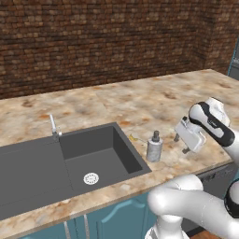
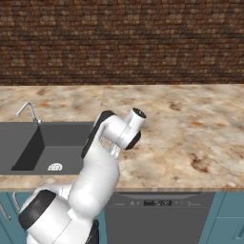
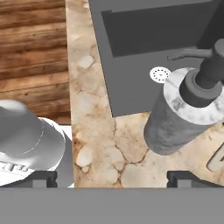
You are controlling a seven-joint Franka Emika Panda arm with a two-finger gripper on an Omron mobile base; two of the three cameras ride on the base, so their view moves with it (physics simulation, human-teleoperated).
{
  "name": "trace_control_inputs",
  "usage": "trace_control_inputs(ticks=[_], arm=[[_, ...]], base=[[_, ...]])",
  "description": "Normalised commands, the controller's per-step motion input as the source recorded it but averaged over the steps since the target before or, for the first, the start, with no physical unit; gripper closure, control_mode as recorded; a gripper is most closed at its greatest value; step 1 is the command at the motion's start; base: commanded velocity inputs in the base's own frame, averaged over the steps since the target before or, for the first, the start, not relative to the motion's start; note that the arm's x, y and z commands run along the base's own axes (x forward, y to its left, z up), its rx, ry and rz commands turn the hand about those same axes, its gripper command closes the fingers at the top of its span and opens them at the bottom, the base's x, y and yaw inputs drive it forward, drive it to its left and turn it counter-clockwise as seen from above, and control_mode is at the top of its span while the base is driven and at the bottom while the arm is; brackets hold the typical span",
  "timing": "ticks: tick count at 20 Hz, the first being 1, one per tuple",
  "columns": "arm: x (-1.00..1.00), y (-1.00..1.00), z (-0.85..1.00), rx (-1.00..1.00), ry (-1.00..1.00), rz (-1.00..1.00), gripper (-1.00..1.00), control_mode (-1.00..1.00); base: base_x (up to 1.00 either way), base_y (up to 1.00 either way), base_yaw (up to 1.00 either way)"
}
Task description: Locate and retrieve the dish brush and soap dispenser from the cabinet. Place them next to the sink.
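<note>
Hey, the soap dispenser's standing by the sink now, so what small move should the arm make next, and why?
Probably lift the pincer straight up and away. The soap dispenser stands upright on the counter beside the sink, and the open pincer is apart from it, so backing off avoids knocking it over.

Pale grey cylindrical soap dispenser [image 1: 154, 146] stands on marbled stone tabletop [image 1: 140, 102], just right of dark grey sink [image 1: 65, 163]. Small tan-handled dish brush [image 1: 134, 138] lies behind it. White arm's gripper [image 1: 180, 144] right of dispenser, apart.

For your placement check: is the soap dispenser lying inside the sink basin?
No. The soap dispenser stands upright on the counter beside the sink.
</note>
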Motion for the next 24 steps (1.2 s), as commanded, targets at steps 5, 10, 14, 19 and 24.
trace_control_inputs(ticks=[5,10,14,19,24], arm=[[-0.13,0.21,0.14,-0.19,-0.07,0.03,-1.0,-1.0],[-0.01,0.13,0.04,-0.06,-0.01,0.24,-1.0,-1.0],[0.01,0.32,0.13,-0.09,0.05,0.37,-1.0,-1.0],[0.02,0.39,0.17,-0.13,0.06,0.32,-1.0,-1.0],[0.04,0.32,0.14,-0.12,0.02,0.32,-1.0,-1.0]], base=[[0.0,0.0,0.0],[0.0,0.0,0.0],[0.0,0.0,0.0],[0.0,0.0,0.0],[0.0,0.0,0.0]])
